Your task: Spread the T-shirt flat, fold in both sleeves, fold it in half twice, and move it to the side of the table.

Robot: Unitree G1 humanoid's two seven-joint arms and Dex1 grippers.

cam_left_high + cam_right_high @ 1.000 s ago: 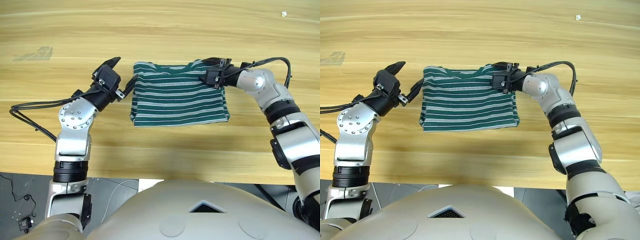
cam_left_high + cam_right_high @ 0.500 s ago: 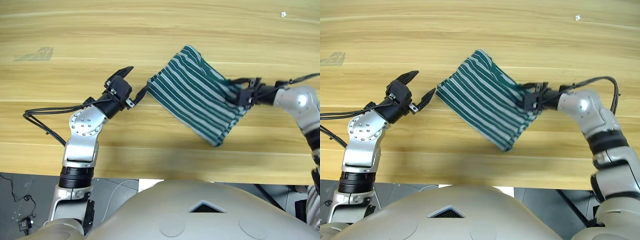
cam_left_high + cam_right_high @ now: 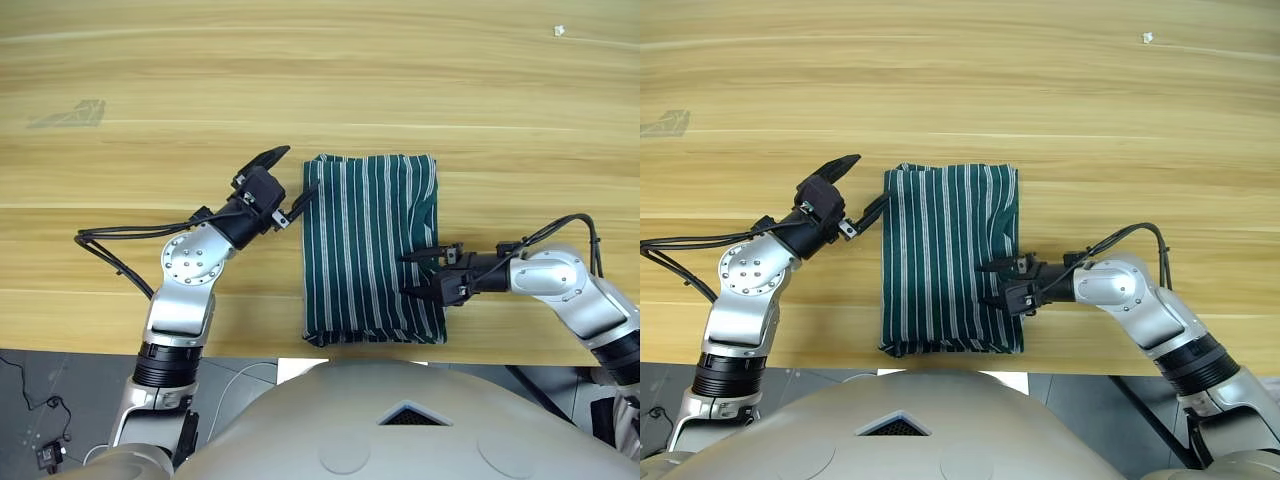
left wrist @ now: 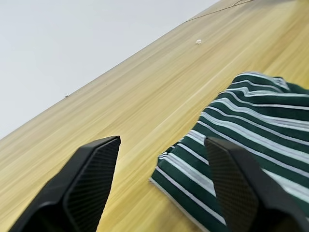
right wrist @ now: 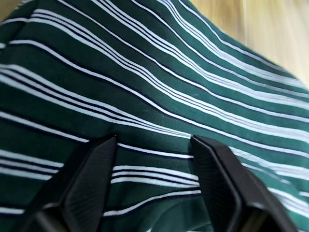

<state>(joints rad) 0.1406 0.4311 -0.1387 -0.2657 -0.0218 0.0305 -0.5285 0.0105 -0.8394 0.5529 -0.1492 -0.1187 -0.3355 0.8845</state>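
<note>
1. The T-shirt (image 3: 365, 245), dark green with thin white stripes, lies folded into a rectangle at the near edge of the table (image 3: 300, 80).
2. The right gripper (image 3: 405, 275) has its fingers spread over the shirt's right border.
3. The left gripper (image 3: 298, 170) has its fingers spread, empty, beside the far left corner.

The T-shirt (image 3: 365, 245) lies on the table (image 3: 300, 80) near its front edge, with the left gripper (image 3: 302, 168) just beside its far left corner, the right gripper (image 3: 405, 275) over its right edge toward the front, and a small scrap (image 3: 558, 30) far behind on the right.
</note>
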